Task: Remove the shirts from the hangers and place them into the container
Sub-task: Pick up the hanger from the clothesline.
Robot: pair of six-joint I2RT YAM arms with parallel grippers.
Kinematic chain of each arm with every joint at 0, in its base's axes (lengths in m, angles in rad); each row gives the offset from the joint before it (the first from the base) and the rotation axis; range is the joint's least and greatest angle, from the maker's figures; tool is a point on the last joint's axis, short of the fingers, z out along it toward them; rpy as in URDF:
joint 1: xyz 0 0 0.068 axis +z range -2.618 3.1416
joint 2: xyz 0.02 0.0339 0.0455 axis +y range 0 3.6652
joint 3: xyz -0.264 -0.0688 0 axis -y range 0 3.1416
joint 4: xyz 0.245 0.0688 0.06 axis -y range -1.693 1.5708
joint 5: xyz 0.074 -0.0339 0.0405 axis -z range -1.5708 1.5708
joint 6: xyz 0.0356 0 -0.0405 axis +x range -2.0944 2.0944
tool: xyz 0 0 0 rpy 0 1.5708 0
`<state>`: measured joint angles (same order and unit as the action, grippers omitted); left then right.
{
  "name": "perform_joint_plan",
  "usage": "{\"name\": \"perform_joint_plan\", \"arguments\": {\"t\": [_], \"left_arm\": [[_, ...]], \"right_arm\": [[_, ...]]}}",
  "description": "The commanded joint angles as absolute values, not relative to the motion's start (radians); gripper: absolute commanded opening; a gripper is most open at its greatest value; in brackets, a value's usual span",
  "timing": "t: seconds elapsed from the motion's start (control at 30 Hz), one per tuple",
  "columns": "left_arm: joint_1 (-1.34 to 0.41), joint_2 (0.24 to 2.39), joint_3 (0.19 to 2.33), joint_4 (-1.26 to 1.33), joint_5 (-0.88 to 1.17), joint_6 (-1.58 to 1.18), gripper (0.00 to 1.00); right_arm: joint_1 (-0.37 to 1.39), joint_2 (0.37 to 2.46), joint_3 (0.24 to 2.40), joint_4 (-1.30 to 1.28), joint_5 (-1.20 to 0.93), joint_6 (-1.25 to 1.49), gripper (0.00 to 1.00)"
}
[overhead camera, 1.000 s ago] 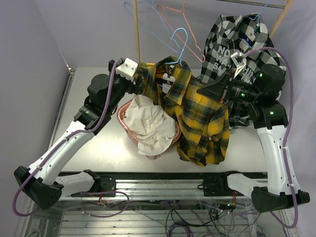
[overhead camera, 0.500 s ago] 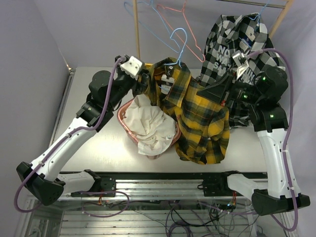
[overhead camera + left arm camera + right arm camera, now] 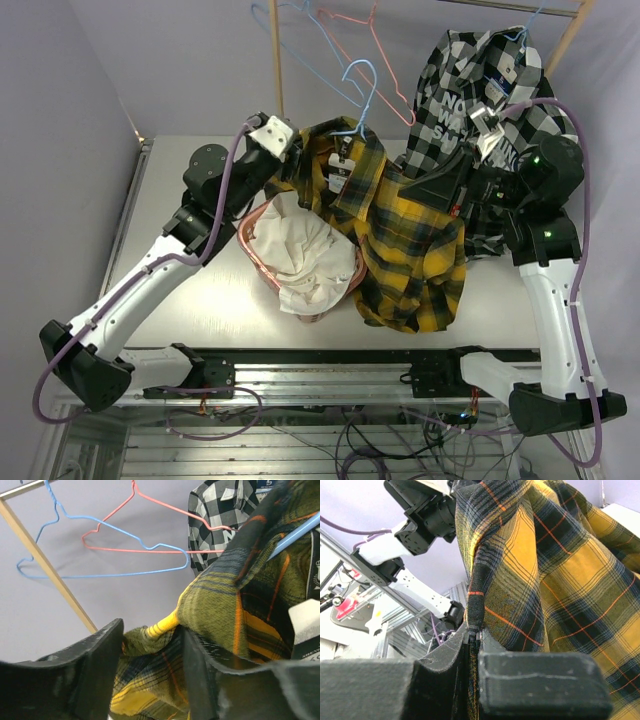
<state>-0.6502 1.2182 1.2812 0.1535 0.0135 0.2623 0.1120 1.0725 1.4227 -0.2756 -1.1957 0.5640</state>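
Centres on the yellow-and-black plaid shirt [image 3: 405,235]: draped over a light blue hanger [image 3: 362,85] at the back of the table, lower half spilling onto the tabletop just right of the pink basket [image 3: 248,232], one edge lapping its rim. Cannot tell whether the hanger's hook rests on anything.

Pinched at the right shoulder by the right gripper [image 3: 472,645], fingers pressed together on the cloth. Bracketed at the left shoulder by the left gripper [image 3: 150,650], fingers spread with a bunched fold and a yellow cuff loose between them, nothing squeezed yet.

Likely trouble: closing on too thin a fold and slipping off at the first pull; dragging the hanger along with the shirt, since the wire sits inside the shoulder and nothing visibly holds it back; pulling both sides apart and stretching the cloth taut over the wire instead of sliding it off; catching the basket rim with the trailing hem.

Looks soft, rumpled and bulky, open at the front, a tag showing near the collar.

Beyond: a white shirt [image 3: 300,250] heaped in the basket, a black-and-white checked shirt [image 3: 480,70] hanging behind the right arm, bare hangers [image 3: 330,40] on the rail.
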Motion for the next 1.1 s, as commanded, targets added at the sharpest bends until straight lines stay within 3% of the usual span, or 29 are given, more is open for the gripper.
{"name": "perform_joint_plan", "arguments": {"t": [0.0, 0.07, 0.1, 0.2, 0.27, 0.47, 0.6, 0.77, 1.07], "left_arm": [[-0.667, 1.260, 1.314, 0.216, 0.099, 0.262, 0.46], [-0.669, 1.273, 1.338, 0.188, 0.078, 0.265, 0.12], [-0.668, 1.275, 1.343, 0.180, 0.052, 0.267, 0.08], [-0.669, 1.264, 1.336, 0.180, -0.021, 0.276, 0.07], [-0.668, 1.256, 1.335, 0.172, -0.069, 0.283, 0.07], [-0.668, 1.310, 1.491, -0.031, -0.219, 0.294, 0.07], [-0.669, 1.334, 1.579, -0.126, -0.289, 0.272, 0.07], [-0.668, 1.359, 1.685, -0.229, -0.313, 0.241, 0.07], [-0.720, 1.414, 1.861, -0.398, -0.278, 0.233, 0.07]], "right_arm": [[0.118, 1.063, 1.425, -0.165, -1.291, 0.609, 0.00], [0.118, 1.070, 1.433, -0.188, -1.282, 0.591, 0.00], [0.118, 1.076, 1.446, -0.213, -1.273, 0.571, 0.00], [0.118, 1.106, 1.518, -0.403, -1.200, 0.426, 0.00], [0.118, 1.130, 1.593, -0.547, -1.042, 0.328, 0.00], [0.117, 1.146, 1.728, -0.694, -0.559, 0.233, 0.37], [0.117, 1.048, 1.699, -0.567, -0.348, 0.240, 0.46], [0.119, 1.044, 1.664, -0.502, -0.490, 0.265, 0.56], [0.120, 1.062, 1.497, -0.467, -0.706, 0.241, 0.63]]}}
